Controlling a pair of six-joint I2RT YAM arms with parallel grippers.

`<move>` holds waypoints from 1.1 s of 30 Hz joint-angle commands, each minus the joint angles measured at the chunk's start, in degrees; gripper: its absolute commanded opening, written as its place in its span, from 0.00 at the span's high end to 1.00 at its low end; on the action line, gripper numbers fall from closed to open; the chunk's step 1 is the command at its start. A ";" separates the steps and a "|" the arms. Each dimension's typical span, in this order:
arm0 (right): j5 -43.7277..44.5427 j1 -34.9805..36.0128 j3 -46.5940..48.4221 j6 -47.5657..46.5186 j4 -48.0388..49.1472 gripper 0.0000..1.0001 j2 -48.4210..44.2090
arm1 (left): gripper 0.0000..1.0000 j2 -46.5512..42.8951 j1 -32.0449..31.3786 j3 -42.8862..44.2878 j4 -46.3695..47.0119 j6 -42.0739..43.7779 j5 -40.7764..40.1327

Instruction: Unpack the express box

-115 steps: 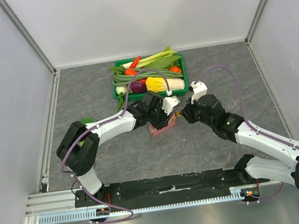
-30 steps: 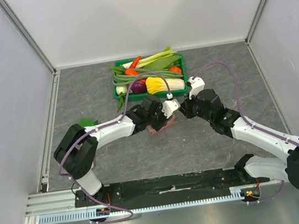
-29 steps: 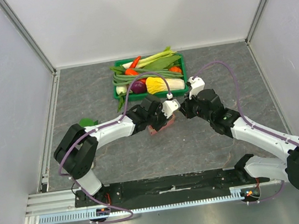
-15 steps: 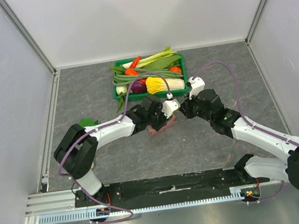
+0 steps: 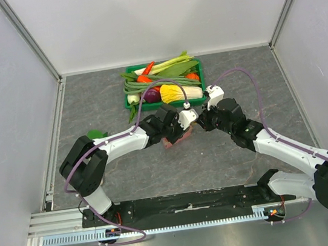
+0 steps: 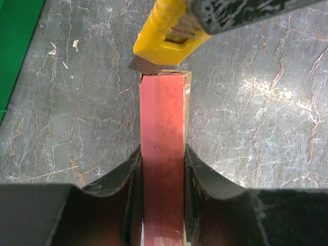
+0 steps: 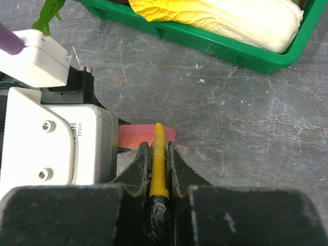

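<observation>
Right pincer advanced, clamped cutter touching express box in left pincer.

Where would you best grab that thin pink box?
By its two broad flat sides, from the end away from the knife. The box is thin, so it fits between the left fingers, leaving the far end free for cutting.

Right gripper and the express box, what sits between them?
A yellow box cutter, clamped in the right gripper, its blade at the far end of the express box that the left gripper holds. The left wrist view shows it best.
</observation>
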 commanded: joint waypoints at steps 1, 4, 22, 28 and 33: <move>-3.74 -0.03 0.25 -0.75 -4.80 1.00 -0.13 | 0.98 6.24 -0.26 -1.90 -12.33 0.29 -4.40; -5.41 -0.03 -0.19 -0.83 -7.44 1.00 -0.22 | 0.98 6.60 -0.18 -1.46 -12.33 -0.33 -5.90; -8.05 -0.03 -1.86 -1.10 -14.21 1.00 -2.76 | 0.98 6.95 3.52 0.21 -14.27 -2.27 -4.41; -5.94 -0.03 -0.28 -0.83 -15.53 1.00 -5.92 | 0.98 7.12 3.43 0.92 -14.79 -2.62 -3.53; -1.47 -0.11 1.83 1.01 -15.97 1.00 -9.70 | 0.97 6.95 3.52 2.23 -15.32 -3.49 -1.95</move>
